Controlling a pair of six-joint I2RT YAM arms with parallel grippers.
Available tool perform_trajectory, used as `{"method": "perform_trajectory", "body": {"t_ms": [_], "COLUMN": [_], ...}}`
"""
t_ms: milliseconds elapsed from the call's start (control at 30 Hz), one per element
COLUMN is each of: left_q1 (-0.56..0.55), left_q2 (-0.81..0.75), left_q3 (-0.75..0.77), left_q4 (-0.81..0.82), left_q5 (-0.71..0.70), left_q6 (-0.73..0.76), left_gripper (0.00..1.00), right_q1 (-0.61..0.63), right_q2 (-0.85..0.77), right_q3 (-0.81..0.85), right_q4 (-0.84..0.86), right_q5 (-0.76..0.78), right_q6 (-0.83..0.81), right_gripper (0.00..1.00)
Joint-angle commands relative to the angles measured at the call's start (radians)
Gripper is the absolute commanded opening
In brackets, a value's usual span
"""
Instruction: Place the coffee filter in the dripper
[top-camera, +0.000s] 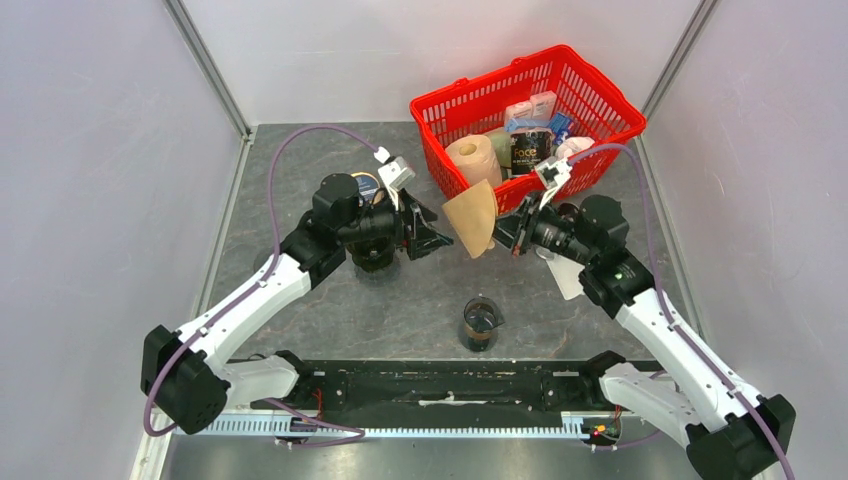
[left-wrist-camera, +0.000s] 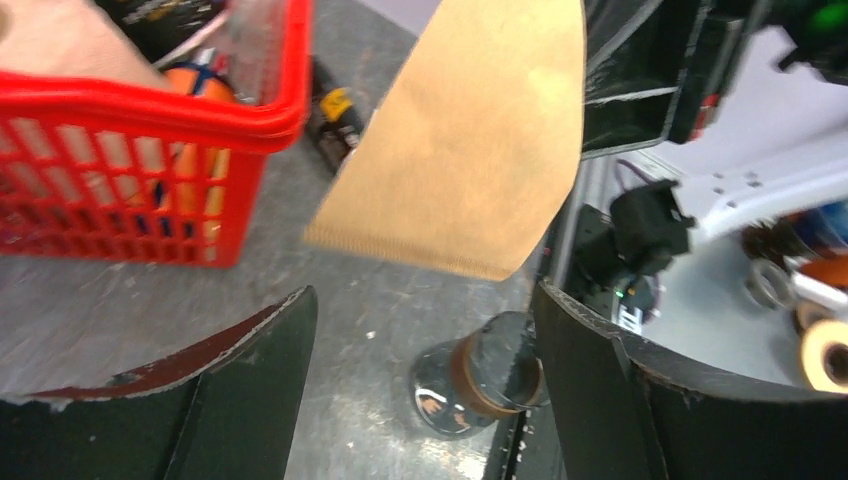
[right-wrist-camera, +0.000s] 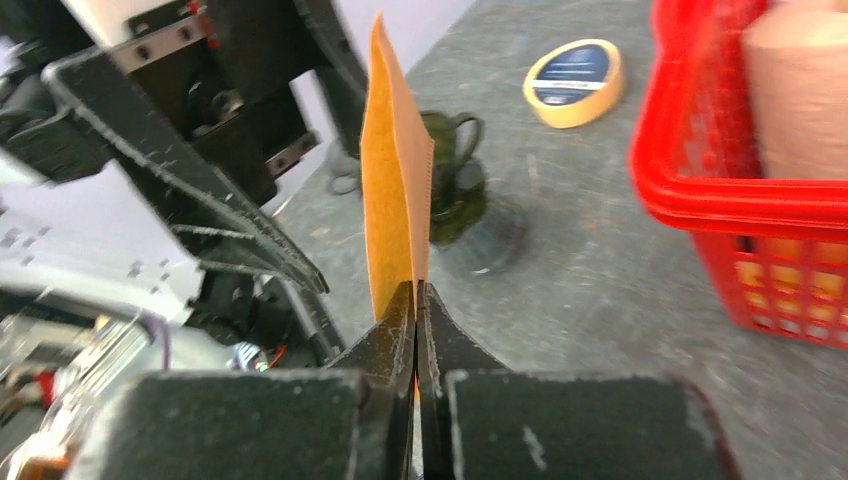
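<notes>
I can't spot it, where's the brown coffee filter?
Top view: the coffee filter hangs mid-table, pinched by the right arm's fingers, beside the red basket.

A mottled dark grey tabletop fills the centre. Plain pale walls stand at 9, 12 and 3 o'clock, meeting at metal corner posts at 11 and 1.

Label on can blurred, no readable text

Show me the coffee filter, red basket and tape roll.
coffee filter (left-wrist-camera: 470, 150): left wrist view, flat face.
red basket (left-wrist-camera: 150, 105): left wrist view, near rim.
tape roll (right-wrist-camera: 572, 70): right wrist view, top side.
</notes>
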Motion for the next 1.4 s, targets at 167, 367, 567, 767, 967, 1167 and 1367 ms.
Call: {"method": "perform_trajectory", "body": {"t_ms": [167,367,567,767,967,1167,1367], "left_q1": [-0.010,-0.067,-0.115,-0.135,-0.139,-0.153,-0.166], "left_q2": [0.007,0.045,0.051,0.035,0.005,0.012,0.004], "left_q3": [0.116,0.142,0.126,0.102,0.069,0.067,0.050], "left_q4": [-0.127,-0.127,-0.096,-0.082,-0.075,-0.090,-0.099], "left_q5": [-0.319,-0.393,-0.459,-0.480,-0.576,-0.631,-0.612], "left_q6": [-0.013,-0.002,-0.009,-0.012,-0.015,-0.004,0.049], "left_gripper": [0.88,0.89,0.89,0.90,0.90,0.90,0.90], "right_q1": [0.025,0.099,0.169,0.251,0.277,0.285,0.285], "right_q2": [0.155,0.285,0.393,0.454,0.494,0.525,0.578], "right_q3": [0.277,0.474,0.581,0.637,0.654,0.680,0.746], "right_q4": [-0.443,-0.690,-0.771,-0.738,-0.719,-0.722,-0.756], "right_q5": [0.454,0.683,0.730,0.727,0.746,0.788,0.807], "right_q6": [-0.006,0.118,0.202,0.219,0.260,0.313,0.330], "right_gripper": [0.00,0.00,0.00,0.00,0.00,0.00,0.00]}}
